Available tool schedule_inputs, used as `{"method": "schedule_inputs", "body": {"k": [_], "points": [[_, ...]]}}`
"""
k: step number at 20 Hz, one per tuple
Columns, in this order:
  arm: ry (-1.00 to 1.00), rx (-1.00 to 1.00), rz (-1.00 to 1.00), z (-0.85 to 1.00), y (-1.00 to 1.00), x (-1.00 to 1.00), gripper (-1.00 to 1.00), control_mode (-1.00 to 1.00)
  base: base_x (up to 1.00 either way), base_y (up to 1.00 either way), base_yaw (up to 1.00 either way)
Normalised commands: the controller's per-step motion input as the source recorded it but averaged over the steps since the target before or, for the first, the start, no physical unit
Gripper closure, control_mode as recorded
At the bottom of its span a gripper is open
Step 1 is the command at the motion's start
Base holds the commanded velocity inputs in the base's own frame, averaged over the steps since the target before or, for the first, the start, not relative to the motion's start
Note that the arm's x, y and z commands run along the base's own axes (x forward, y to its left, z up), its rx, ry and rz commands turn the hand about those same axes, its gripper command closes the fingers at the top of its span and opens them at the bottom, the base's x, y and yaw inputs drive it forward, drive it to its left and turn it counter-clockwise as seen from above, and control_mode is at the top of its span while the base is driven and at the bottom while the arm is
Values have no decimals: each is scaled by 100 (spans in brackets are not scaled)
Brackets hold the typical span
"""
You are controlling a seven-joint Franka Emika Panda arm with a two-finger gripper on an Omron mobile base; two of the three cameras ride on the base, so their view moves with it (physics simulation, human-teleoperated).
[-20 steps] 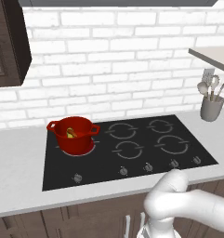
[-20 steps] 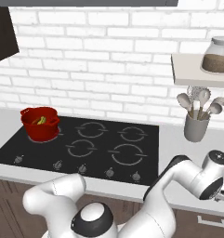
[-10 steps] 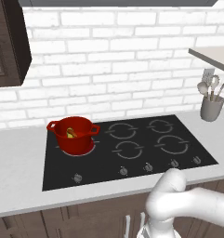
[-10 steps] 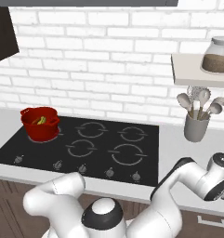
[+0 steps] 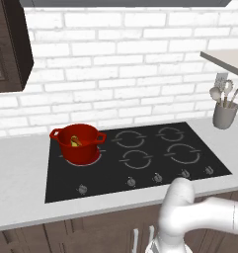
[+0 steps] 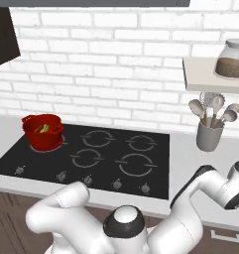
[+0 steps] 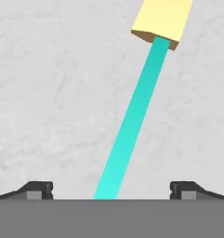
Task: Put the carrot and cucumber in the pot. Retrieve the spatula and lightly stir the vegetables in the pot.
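Both vegetables, the carrot (image 5: 75,143) and the cucumber (image 6: 42,129), already lay inside the red pot (image 5: 78,144) at the left rear corner of the hob (image 5: 140,158), while the spatula (image 7: 134,111) lay flat on the pale grey surface (image 7: 48,93). Above it hung the pincer (image 7: 111,188), spread wide and released, the teal handle passing between its two tips but slanting across the gap. To my eye the risk lay in that slant: if the pincer closed without turning square to the thin handle, it could skid, spin, or slip out.
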Motion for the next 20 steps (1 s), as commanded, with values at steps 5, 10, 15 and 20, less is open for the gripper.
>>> {"method": "schedule_inputs", "body": {"k": [5, 10, 15, 20], "points": [[0, 0, 7, -36, 0, 24, -100, -100, 0, 0, 0], [0, 0, 8, -45, 2, 2, 100, -100, 0, 0, 0], [0, 0, 6, -56, 38, 0, 100, -100, 0, 0, 0], [7, 0, 1, -32, 33, 0, 100, -100, 0, 0, 0]]}}
